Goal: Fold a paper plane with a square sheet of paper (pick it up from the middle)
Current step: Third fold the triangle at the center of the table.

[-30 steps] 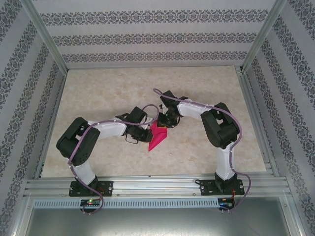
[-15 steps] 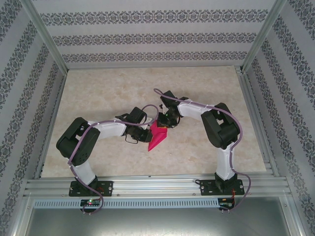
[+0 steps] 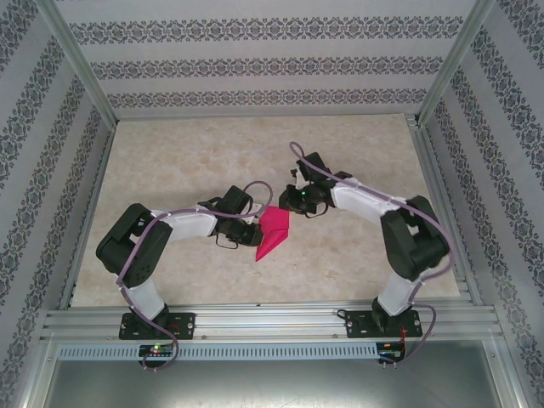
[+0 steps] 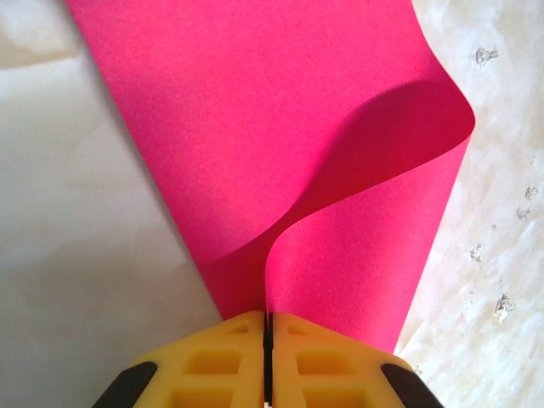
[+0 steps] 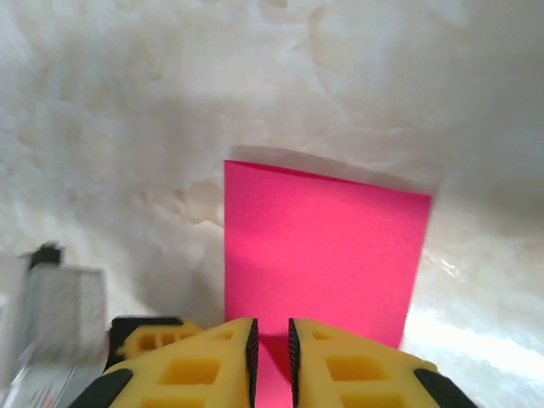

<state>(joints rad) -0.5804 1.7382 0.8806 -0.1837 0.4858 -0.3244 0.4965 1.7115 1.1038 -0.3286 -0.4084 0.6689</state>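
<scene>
The curled paper [image 3: 274,232] is at the centre of the top view, over the table [image 3: 170,153]. The left gripper [image 4: 267,319] is clamped on its edge. The right gripper [image 5: 270,336], jaws a narrow slit apart, hovers just upper right of it.

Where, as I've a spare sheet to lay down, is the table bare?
Bare: the table's far strip along the back wall, and the near strip between the pink paper and front rail. Crowded: the middle, around the left pincer and right pincer.
</scene>
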